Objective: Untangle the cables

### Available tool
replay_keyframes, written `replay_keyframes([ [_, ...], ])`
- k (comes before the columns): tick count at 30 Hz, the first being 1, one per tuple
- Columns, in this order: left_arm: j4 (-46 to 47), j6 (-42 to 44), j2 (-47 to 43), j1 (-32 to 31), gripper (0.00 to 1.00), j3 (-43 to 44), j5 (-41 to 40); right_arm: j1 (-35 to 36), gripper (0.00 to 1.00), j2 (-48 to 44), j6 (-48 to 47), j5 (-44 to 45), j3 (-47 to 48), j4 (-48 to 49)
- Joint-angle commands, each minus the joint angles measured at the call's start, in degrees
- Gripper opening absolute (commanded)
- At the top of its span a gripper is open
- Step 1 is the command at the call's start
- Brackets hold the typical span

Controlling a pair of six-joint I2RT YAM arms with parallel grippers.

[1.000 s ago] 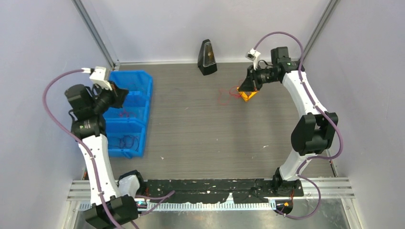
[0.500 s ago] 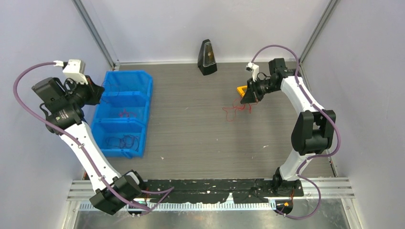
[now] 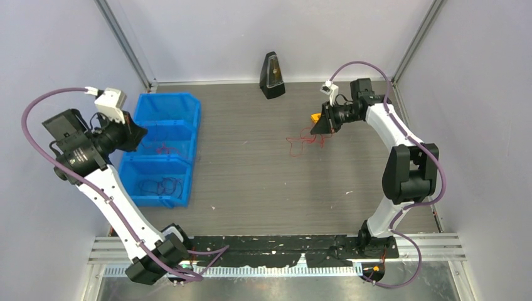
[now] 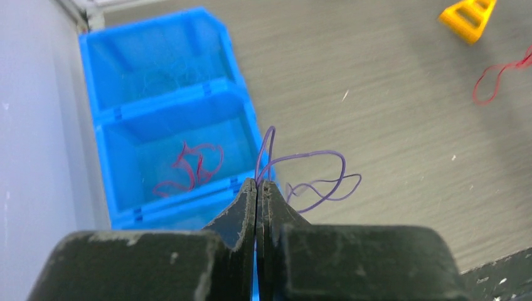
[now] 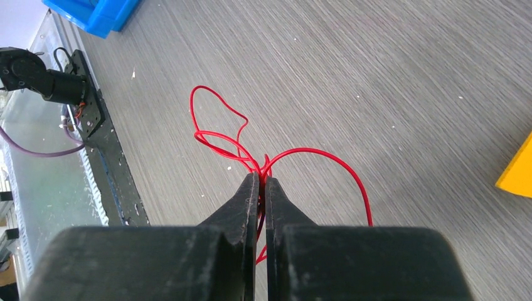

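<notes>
My left gripper (image 3: 135,133) hovers over the left side of the blue bin (image 3: 191,119), shut on a thin purple wire (image 4: 313,179) whose loops hang free from the fingertips (image 4: 258,183). My right gripper (image 3: 321,125) is at the table's back right, shut on a thin red wire (image 3: 301,139). The red wire's loops (image 5: 216,135) trail from its tips (image 5: 262,177) down to the table. Another red wire (image 4: 191,166) lies in the bin's middle compartment. Dark wires (image 3: 162,186) lie in the near compartment.
The blue bin (image 4: 157,37) has three compartments and stands at the left. A yellow plastic piece (image 5: 517,169) lies beside the right gripper. A black metronome-like object (image 3: 272,75) stands at the back wall. A black rail (image 3: 282,244) runs along the near edge.
The left arm swung out to the left, then back toward the bin with the purple wire. The right gripper shifted slightly and the red wire's loops moved left across the table.
</notes>
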Motion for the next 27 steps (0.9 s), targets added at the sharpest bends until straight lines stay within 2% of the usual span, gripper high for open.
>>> replay_keyframes([
  [1,-5.73,9.24,-3.9,3.89,0.0,-5.75,-4.0,1.55,0.05,-3.0,2.25,-3.08,0.57,3.89],
  [5,-3.95,15.68,-4.61,4.69,0.0,-10.98,-9.61,2.29,0.06,-2.47,2.2,-4.08,1.28,3.89],
  [12,11.16,20.35,-7.51,4.57,0.0,-21.96,-25.88,2.83,0.05,-2.21,3.19,-5.45,0.86,5.19],
  [13,10.96,22.44,-7.58,4.02,0.04,-23.35,-26.78,2.92,0.05,-2.28,3.43,-5.64,0.78,5.51],
  [15,8.22,27.18,-7.61,2.13,0.22,-25.58,-27.37,3.29,0.06,-2.27,3.77,-6.18,1.13,5.84],
  [17,4.89,29.43,-7.32,1.18,0.49,-26.5,-25.84,3.79,0.06,-2.08,4.02,-6.67,1.99,5.89],
  [19,2.87,28.18,-6.75,0.61,0.73,-25.24,-23.38,4.45,0.05,-1.72,4.81,-7.21,2.86,6.6],
  [22,-0.4,25.4,-4.76,-1.21,0.86,-20.22,-17.38,5.09,0.05,-1.37,7.05,-7.85,3.74,9.18],
  [24,-0.93,22.43,-3.43,-4.89,0.88,-16.38,-14.93,5.66,0.05,-1.13,9.72,-8.43,4.25,12.17],
  [27,2.39,16.64,-1.54,-14.26,0.89,-12.21,-14.69,6.85,0.06,-0.37,16.45,-9.54,4.77,19.8],
])
